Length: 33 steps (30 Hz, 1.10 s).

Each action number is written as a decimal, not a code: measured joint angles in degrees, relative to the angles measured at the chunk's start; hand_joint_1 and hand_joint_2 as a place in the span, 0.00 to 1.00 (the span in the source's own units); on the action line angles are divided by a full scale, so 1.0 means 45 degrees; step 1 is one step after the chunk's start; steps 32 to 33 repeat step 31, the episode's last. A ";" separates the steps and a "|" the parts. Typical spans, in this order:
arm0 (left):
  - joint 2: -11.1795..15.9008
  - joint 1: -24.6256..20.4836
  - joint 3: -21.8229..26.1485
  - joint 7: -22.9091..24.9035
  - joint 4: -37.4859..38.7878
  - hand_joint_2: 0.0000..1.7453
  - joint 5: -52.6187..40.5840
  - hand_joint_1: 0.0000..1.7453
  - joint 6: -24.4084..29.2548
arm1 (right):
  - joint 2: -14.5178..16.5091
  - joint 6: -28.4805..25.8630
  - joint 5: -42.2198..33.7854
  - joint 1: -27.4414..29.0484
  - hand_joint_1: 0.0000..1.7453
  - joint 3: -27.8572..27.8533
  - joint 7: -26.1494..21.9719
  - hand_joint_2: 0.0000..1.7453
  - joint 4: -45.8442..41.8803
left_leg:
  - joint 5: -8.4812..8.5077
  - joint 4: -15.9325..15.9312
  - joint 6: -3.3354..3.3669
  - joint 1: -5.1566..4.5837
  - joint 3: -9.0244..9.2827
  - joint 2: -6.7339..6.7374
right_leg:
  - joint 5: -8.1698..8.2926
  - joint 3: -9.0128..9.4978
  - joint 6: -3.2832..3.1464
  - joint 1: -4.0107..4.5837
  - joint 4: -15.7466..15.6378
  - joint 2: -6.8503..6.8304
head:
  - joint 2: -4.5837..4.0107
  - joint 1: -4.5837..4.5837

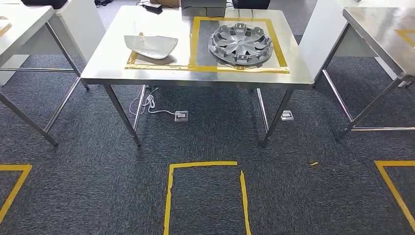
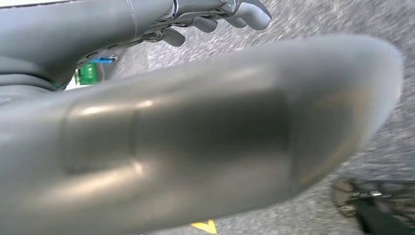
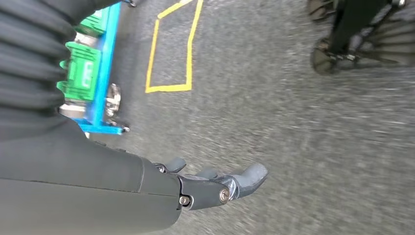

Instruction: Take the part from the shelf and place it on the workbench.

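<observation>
The head view is looking down on a steel desk (image 1: 112, 58) marked with yellow tape outlines. Two parts are lying on it. A silver-grey wheel cover (image 1: 240, 43), round and ribbed with spokes and rim clips, is resting inside the larger taped frame (image 1: 195, 44), which is presumably marking its set-down zone. Just beside it, a pale, shallow shell-shaped part (image 1: 150, 46) is sitting within the smaller outline, its rim raised off the surface. Which of the two is the task's part cannot be told, and no shelf is showing. A yellow taped box (image 1: 169, 196) on the carpet is probably marking the robot's standing place before the desk. The left hand (image 2: 215, 17) is hanging over the carpet, fingers loosely extended and holding nothing. The right hand (image 3: 215, 183) is likewise hanging empty, fingers straight and slightly apart.
</observation>
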 joint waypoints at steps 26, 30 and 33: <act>-0.0348 0.0163 0.0079 -0.0246 -0.0040 1.00 0.0012 0.00 0.0013 | -0.0379 -0.0697 0.0290 0.0166 0.00 0.0085 -0.0433 1.00 0.0000 | -0.0286 0.0087 -0.0684 0.0331 0.0207 -0.0218 | 0.1457 0.1904 -0.0652 -0.0081 -0.3222 -0.0013 | 0.0000 -0.0059; -0.0214 0.0383 -0.0498 -0.0404 -0.0257 1.00 0.1246 0.00 -0.0017 | -0.0339 -0.0706 -0.0109 0.0323 0.00 0.0317 -0.0574 1.00 -0.0050 | -0.0209 0.0129 -0.0528 0.0260 0.0122 -0.0186 | 0.1725 0.1906 -0.0385 -0.0137 -0.3369 0.0001 | 0.0000 -0.0053; -0.0200 0.0410 -0.0581 -0.0420 -0.0288 1.00 0.1429 0.00 -0.0038 | -0.0335 -0.0707 -0.0171 0.0347 0.00 0.0355 -0.0603 1.00 -0.0062 | -0.0199 0.0132 -0.0512 0.0256 0.0108 -0.0183 | 0.1760 0.1904 -0.0320 -0.0143 -0.3387 0.0002 | 0.0000 -0.0053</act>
